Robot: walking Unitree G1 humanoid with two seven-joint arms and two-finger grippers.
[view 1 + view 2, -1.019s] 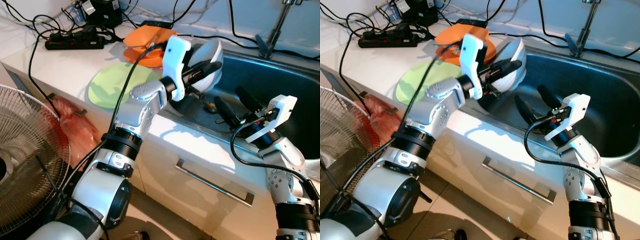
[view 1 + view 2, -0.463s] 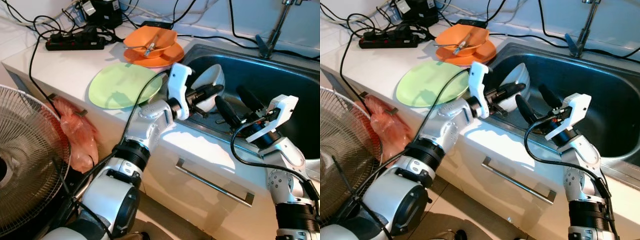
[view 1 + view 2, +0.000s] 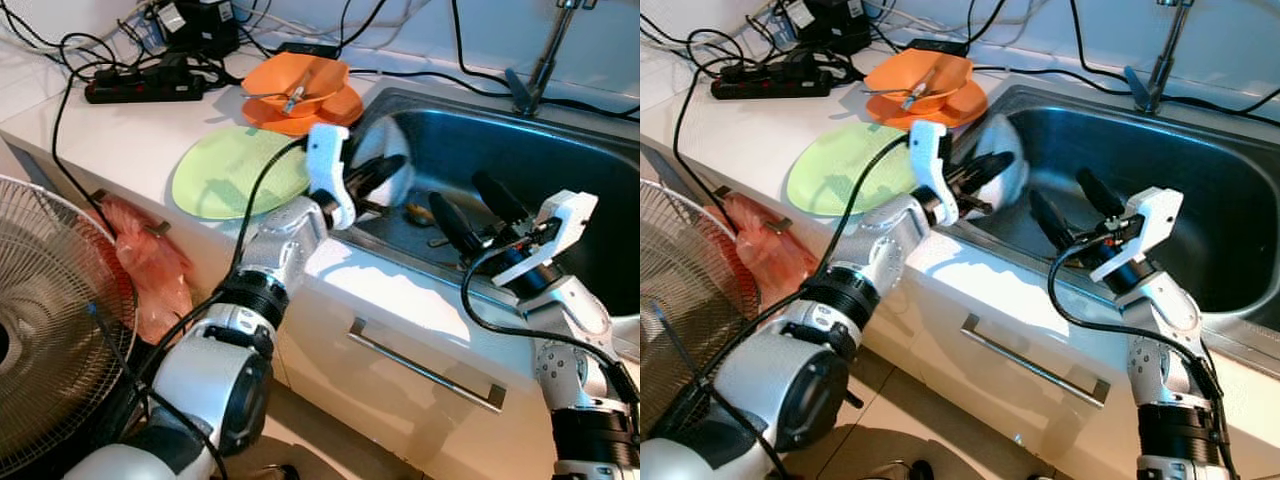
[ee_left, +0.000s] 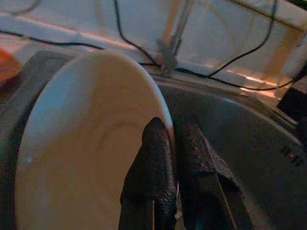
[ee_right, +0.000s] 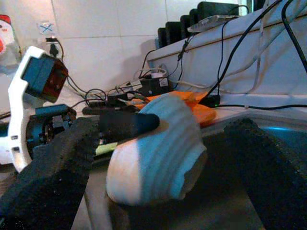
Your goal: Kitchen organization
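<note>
The left hand (image 3: 385, 172) has the white bowl (image 3: 388, 160) by the rim, one black finger (image 4: 151, 163) inside and the other outside, clamped tight. The bowl is tipped on its side at the sink's (image 3: 560, 170) near-left corner, smooth and pale inside, faint ribbed rings on its outer wall, hollow turned toward the counter (image 3: 130, 130). At nine o'clock from it lies a flat light-green plate (image 3: 235, 170); at eleven o'clock sits an orange bowl on an orange plate (image 3: 300, 85) with a utensil across it. At three o'clock the right hand (image 3: 470, 205) hovers over the sink's front edge, its two black fingers spread wide, nothing between them.
</note>
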